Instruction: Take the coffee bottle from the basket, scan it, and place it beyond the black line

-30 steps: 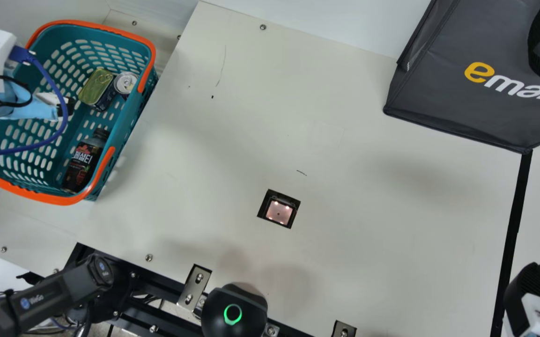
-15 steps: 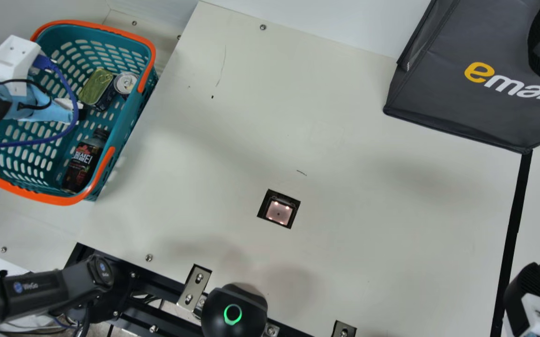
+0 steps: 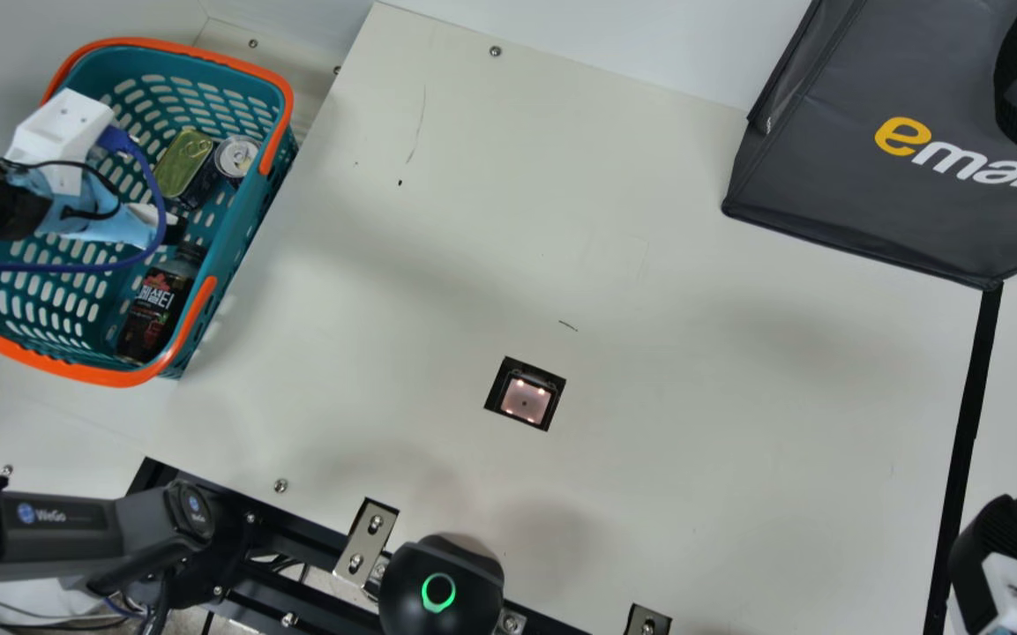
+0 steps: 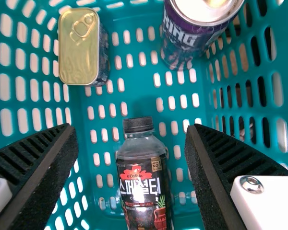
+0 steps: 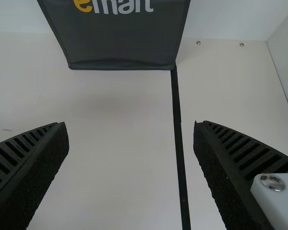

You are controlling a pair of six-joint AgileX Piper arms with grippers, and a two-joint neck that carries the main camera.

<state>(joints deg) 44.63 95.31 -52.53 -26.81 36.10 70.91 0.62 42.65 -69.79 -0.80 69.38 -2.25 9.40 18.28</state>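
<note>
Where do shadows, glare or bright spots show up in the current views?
Main view: soft, blurry-edged shadows on the table and small bright lights inside the square scanner window; left wrist view: a white highlight on the label of the coffee bottle and shine on the lid of the round can; right wrist view: a faint shadow on the table in front of the dark bag.

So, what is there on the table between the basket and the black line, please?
Between the basket and the black line, the main view shows a lit square window set into the table, and a short dark mark near it.
</note>
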